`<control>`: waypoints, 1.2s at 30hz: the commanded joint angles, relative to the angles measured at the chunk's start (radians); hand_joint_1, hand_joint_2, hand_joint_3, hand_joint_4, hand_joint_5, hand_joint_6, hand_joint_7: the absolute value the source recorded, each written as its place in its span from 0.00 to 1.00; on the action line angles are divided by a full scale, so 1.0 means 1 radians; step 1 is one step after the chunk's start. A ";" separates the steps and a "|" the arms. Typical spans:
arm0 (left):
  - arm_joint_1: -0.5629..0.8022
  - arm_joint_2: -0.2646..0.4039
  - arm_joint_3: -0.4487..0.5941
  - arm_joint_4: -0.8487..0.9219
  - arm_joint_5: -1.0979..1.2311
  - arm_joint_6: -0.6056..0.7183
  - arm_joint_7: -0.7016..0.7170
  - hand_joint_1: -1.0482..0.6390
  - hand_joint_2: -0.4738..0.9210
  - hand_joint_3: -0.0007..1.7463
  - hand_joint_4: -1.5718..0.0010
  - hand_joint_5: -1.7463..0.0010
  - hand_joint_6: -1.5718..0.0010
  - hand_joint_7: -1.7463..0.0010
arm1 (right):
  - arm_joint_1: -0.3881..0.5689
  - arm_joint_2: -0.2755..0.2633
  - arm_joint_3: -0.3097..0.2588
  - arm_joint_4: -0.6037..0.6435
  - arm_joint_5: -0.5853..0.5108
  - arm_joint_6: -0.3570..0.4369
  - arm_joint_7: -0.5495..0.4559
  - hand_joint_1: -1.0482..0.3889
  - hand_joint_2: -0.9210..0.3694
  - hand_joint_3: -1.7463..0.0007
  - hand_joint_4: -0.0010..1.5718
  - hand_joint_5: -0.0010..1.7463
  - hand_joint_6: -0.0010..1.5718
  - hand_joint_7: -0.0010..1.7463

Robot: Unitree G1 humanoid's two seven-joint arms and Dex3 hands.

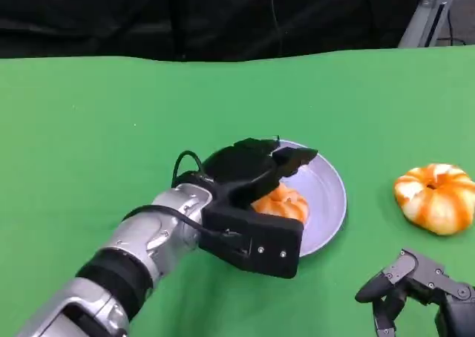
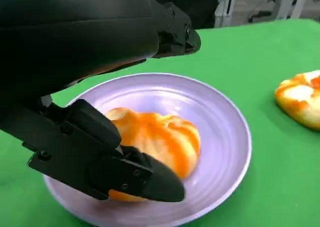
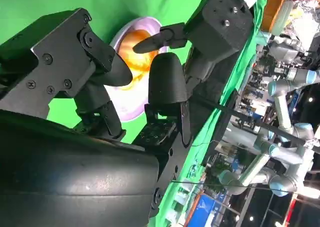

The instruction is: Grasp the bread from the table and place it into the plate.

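bread (image 1: 283, 202) in plate (image 1: 330, 196) | second bread (image 1: 436, 197) on table (image 1: 104, 136), right of plate

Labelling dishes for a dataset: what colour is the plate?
Pale lavender plate, clearest in the left wrist view.

Second bun (image 1: 436, 197) lies on green table (image 1: 111, 129)

No readable text, label, brand, number or sign appears on anything in these views; the cluttered background beyond the table is too blurred.
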 commanded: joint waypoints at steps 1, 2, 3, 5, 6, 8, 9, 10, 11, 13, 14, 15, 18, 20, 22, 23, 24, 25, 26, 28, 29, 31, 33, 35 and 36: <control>0.041 0.056 0.016 -0.081 -0.022 -0.001 -0.045 0.10 1.00 0.20 1.00 1.00 0.97 0.98 | 0.003 -0.004 -0.001 -0.003 0.004 0.005 -0.004 0.80 0.42 0.25 0.50 0.99 0.50 0.74; 0.055 0.068 0.023 -0.104 -0.028 -0.005 -0.048 0.12 1.00 0.19 0.99 1.00 0.96 0.98 | 0.003 -0.004 -0.001 -0.002 0.006 0.005 -0.003 0.80 0.42 0.25 0.50 0.98 0.50 0.74; 0.065 0.076 0.028 -0.121 -0.032 -0.006 -0.052 0.13 1.00 0.18 0.99 0.99 0.95 0.97 | 0.004 -0.004 -0.001 -0.002 0.007 0.004 -0.003 0.80 0.42 0.25 0.50 0.98 0.50 0.74; 0.114 0.110 0.058 -0.211 -0.067 0.000 -0.085 0.16 1.00 0.17 0.97 0.99 0.93 0.97 | 0.005 -0.004 -0.001 0.000 0.012 0.000 -0.003 0.81 0.42 0.25 0.50 0.98 0.50 0.74; 0.138 0.124 0.073 -0.251 -0.089 0.002 -0.104 0.18 1.00 0.16 0.96 0.98 0.92 0.97 | 0.006 -0.004 -0.001 0.000 0.012 -0.002 -0.003 0.81 0.42 0.25 0.50 0.98 0.50 0.74; 0.200 0.152 0.119 -0.338 -0.155 -0.001 -0.139 0.22 1.00 0.13 0.92 0.96 0.89 0.96 | 0.006 -0.005 -0.002 0.000 0.010 0.001 -0.004 0.81 0.42 0.25 0.50 0.98 0.50 0.74; 0.230 0.163 0.140 -0.375 -0.182 -0.006 -0.145 0.24 1.00 0.11 0.90 0.94 0.87 0.95 | 0.007 -0.005 -0.003 -0.002 0.011 0.004 -0.003 0.80 0.42 0.25 0.50 0.98 0.50 0.74; 0.269 0.179 0.165 -0.419 -0.211 -0.013 -0.148 0.27 1.00 0.09 0.87 0.92 0.85 0.95 | 0.006 -0.005 -0.003 -0.002 0.012 0.005 -0.002 0.80 0.42 0.26 0.50 0.98 0.50 0.74; 0.295 0.188 0.181 -0.450 -0.228 -0.015 -0.152 0.29 1.00 0.08 0.85 0.91 0.83 0.95 | 0.006 -0.005 -0.003 -0.002 0.013 0.005 -0.002 0.80 0.42 0.26 0.50 0.98 0.50 0.74; 0.352 0.208 0.218 -0.513 -0.264 -0.024 -0.150 0.30 1.00 0.08 0.82 0.89 0.80 0.94 | 0.005 -0.006 -0.005 0.002 0.016 0.001 -0.002 0.80 0.42 0.26 0.50 0.98 0.50 0.74; 0.378 0.216 0.237 -0.538 -0.281 -0.034 -0.145 0.31 1.00 0.08 0.81 0.88 0.80 0.94 | 0.004 -0.006 -0.005 0.004 0.015 -0.002 -0.002 0.79 0.42 0.26 0.50 0.98 0.50 0.75; 0.399 0.223 0.253 -0.557 -0.294 -0.043 -0.141 0.31 1.00 0.09 0.80 0.87 0.79 0.94 | 0.004 -0.007 -0.005 0.006 0.014 -0.004 -0.003 0.79 0.42 0.26 0.50 0.98 0.50 0.75; 0.478 0.248 0.320 -0.609 -0.323 -0.099 -0.094 0.31 1.00 0.10 0.78 0.72 0.73 0.95 | 0.006 -0.001 0.004 0.001 0.010 0.002 -0.003 0.79 0.42 0.26 0.50 0.99 0.50 0.75; 0.537 0.254 0.363 -0.638 -0.351 -0.136 -0.072 0.34 1.00 0.09 0.74 0.64 0.66 0.93 | 0.007 0.004 0.009 -0.004 0.012 0.007 -0.003 0.78 0.42 0.26 0.50 0.98 0.50 0.75; 0.602 0.232 0.405 -0.661 -0.415 -0.164 -0.059 0.39 1.00 0.08 0.69 0.57 0.58 0.92 | 0.006 0.004 0.008 -0.004 0.010 0.007 -0.005 0.79 0.42 0.26 0.50 0.98 0.50 0.75; 0.633 0.218 0.423 -0.673 -0.451 -0.171 -0.056 0.42 1.00 0.07 0.66 0.55 0.55 0.91 | 0.006 0.004 0.008 -0.004 0.011 0.006 -0.005 0.79 0.42 0.26 0.50 0.98 0.49 0.75; 0.665 0.201 0.442 -0.685 -0.497 -0.182 -0.056 0.45 1.00 0.07 0.64 0.53 0.52 0.90 | 0.005 0.005 0.008 -0.005 0.012 0.006 -0.005 0.79 0.42 0.26 0.51 0.98 0.49 0.75; 0.692 0.187 0.457 -0.694 -0.539 -0.193 -0.058 0.50 1.00 0.06 0.60 0.50 0.47 0.88 | 0.005 0.007 0.009 -0.006 0.014 0.007 -0.005 0.79 0.42 0.26 0.51 0.98 0.49 0.75; 0.719 0.173 0.472 -0.705 -0.583 -0.199 -0.064 0.53 1.00 0.06 0.58 0.48 0.45 0.87 | 0.004 0.007 0.009 -0.007 0.014 0.007 -0.005 0.79 0.42 0.26 0.51 0.98 0.49 0.75; 0.746 0.157 0.489 -0.718 -0.626 -0.202 -0.077 0.56 1.00 0.08 0.55 0.42 0.41 0.85 | 0.004 0.007 0.009 -0.009 0.014 0.007 -0.006 0.79 0.41 0.26 0.50 0.98 0.49 0.75; 0.791 0.137 0.502 -0.736 -0.676 -0.201 -0.080 0.56 1.00 0.09 0.55 0.42 0.40 0.84 | 0.004 0.004 0.007 -0.011 0.015 0.007 -0.004 0.79 0.41 0.26 0.50 0.98 0.49 0.75; 0.857 0.109 0.518 -0.760 -0.737 -0.203 -0.085 0.62 0.91 0.29 0.51 0.32 0.40 0.71 | 0.006 -0.003 0.001 -0.013 0.017 0.003 -0.001 0.79 0.41 0.26 0.50 0.97 0.49 0.75; 0.897 0.096 0.524 -0.774 -0.760 -0.200 -0.095 0.66 0.78 0.53 0.50 0.27 0.45 0.54 | 0.004 -0.009 -0.003 -0.007 0.026 -0.006 0.003 0.79 0.40 0.26 0.50 0.96 0.49 0.75; 0.918 0.088 0.525 -0.787 -0.768 -0.189 -0.106 0.68 0.75 0.60 0.50 0.23 0.47 0.45 | 0.001 -0.012 -0.008 -0.005 0.035 -0.005 0.009 0.78 0.41 0.27 0.51 0.96 0.49 0.75; 0.928 0.085 0.525 -0.792 -0.763 -0.188 -0.108 0.68 0.74 0.62 0.50 0.21 0.48 0.42 | -0.002 -0.015 -0.012 -0.007 0.036 0.001 0.012 0.78 0.41 0.27 0.51 0.96 0.49 0.75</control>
